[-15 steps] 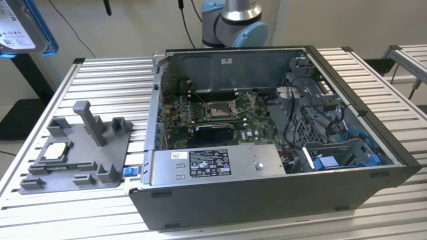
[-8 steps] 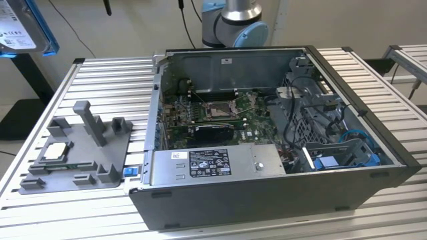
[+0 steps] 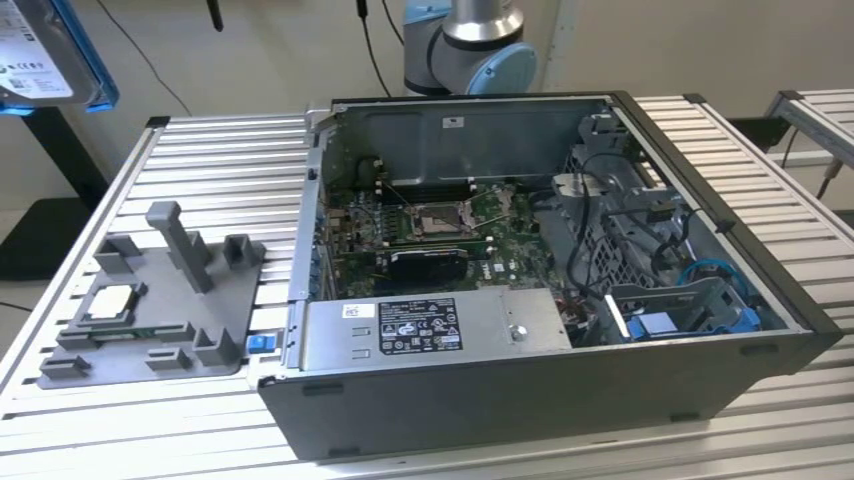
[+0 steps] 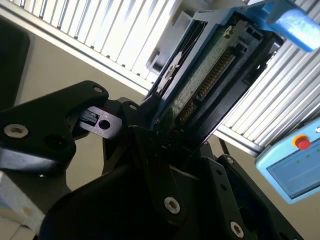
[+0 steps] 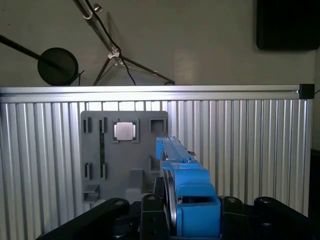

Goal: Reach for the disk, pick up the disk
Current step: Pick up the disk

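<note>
Second wrist view showed the gripper (image 4: pixel 172 140) clamped on the disk (image 4: pixel 210 75), which appeared upper left in the exterior view.

Soft, even indoor light; glare whitens the counter (image 5: pixel 150 91) edge in the first wrist view; the disk (image 4: pixel 210 70) has a blurred blue tip in the second wrist view.

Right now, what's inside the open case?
Motherboard with CPU socket, power supply, cables, and a blue drive bay at the exterior view's right. Under the power supply is covered. The disk is outside, clamped in the gripper.
</note>
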